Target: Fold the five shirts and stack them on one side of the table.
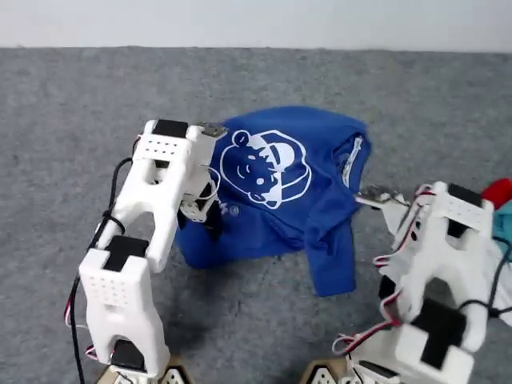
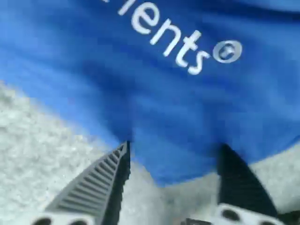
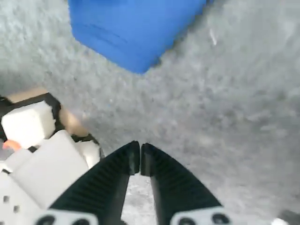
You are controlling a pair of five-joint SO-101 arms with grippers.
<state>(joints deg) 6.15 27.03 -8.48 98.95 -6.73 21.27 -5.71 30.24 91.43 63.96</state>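
Found the left arm [image 1: 152, 208] at the left of the high view, reared up from the near edge and bent forward and down over the left part of the blue shirt [image 1: 280, 184]. Saw the left tool [image 1: 206, 214] low at the shirt's near left hem, released and grasping nothing. Caught it again in the left wrist view [image 2: 176, 152], jaws wide apart, with the hem's edge and a strip of the grey bench [image 2: 37, 140] between them. Noted the shirt lying rumpled at the middle of the bench, white cartoon print [image 1: 264, 168] facing up, one sleeve [image 1: 332, 256] trailing toward the near edge between the two arms. Found the right arm [image 1: 440, 264] farther right, folded low and leaning toward the shirt. Saw the right tool [image 1: 374, 195] just beside the shirt's right edge, clenched on nothing, its black fingers [image 3: 161, 173] pressed together over bare grey surface near the sleeve's end [image 3: 133, 33]. Spotted a red cloth [image 1: 500, 192] and a teal cloth [image 1: 504, 228] at the far right edge, behind the right arm.
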